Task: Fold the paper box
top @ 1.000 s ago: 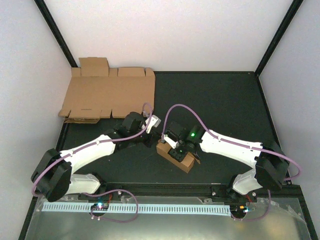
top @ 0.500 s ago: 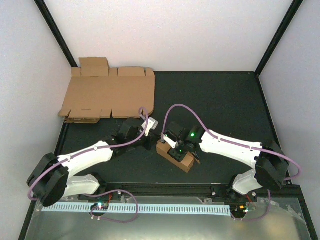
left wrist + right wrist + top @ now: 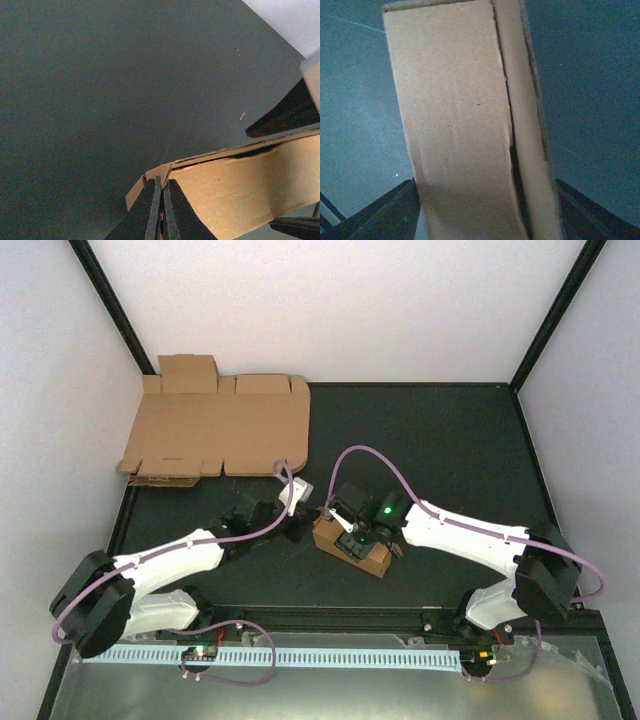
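Observation:
The paper box (image 3: 366,559) lies as a small folded brown block in the middle of the table. My right gripper (image 3: 352,538) reaches down over it. In the right wrist view the box (image 3: 460,125) fills the space between the black fingers (image 3: 390,212), which stand wide at its two long sides; the gripper (image 3: 485,186) is open around it. My left gripper (image 3: 301,523) is at the box's left end. In the left wrist view it (image 3: 161,181) is shut, its tips against a small corner flap (image 3: 159,174) of the box (image 3: 240,185).
Larger flat brown cardboard sheets (image 3: 215,430) lie at the back left, against the left wall. Black frame posts rise at both back corners. A metal rail (image 3: 300,655) runs along the near edge by the arm bases.
The right gripper's jaws have widened around the box. The left arm has dropped lower and stretched flatter, its gripper staying at the box's left end.

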`<state>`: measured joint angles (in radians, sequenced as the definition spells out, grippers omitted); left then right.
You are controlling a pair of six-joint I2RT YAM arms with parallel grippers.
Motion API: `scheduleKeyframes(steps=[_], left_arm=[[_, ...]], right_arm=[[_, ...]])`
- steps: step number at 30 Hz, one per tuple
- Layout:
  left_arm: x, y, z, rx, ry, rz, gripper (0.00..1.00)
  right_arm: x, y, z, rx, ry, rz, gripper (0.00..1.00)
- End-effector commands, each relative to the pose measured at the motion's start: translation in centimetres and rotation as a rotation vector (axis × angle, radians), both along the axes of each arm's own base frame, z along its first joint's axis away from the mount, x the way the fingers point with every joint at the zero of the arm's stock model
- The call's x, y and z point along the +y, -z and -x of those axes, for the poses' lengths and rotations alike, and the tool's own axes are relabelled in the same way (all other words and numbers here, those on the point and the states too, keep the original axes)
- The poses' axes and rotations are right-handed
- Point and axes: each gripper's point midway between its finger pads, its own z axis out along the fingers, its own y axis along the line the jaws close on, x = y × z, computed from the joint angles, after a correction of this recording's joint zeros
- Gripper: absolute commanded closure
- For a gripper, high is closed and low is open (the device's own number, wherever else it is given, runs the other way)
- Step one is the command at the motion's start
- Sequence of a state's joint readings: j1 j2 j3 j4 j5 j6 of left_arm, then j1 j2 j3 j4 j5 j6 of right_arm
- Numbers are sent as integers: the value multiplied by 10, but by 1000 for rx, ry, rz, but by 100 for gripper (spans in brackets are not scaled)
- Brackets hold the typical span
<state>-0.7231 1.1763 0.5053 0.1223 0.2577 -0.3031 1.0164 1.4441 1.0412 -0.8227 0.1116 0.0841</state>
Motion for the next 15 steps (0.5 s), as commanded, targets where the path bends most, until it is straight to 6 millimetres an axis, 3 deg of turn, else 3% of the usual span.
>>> scheduleKeyframes(steps=[1,4,8,11,15], left_arm=[[17,43,22,116,-25,-116,98],[17,38,23,99,-47,-109,98],[21,28,22,62,-91,-98,99],[22,22,22,37,-111,-92,99],[22,22,25,35,-122,-87,98]], right_arm=[[-6,-13,-12,-87,51,-9,24],[-6,-21,-11,-99,64,-48,14],[-7,-30,-4,-81,66,-92,13],[-18,-24,0,-69,79,-47,11],[-24,-18,7,-41,81,-33,1]])
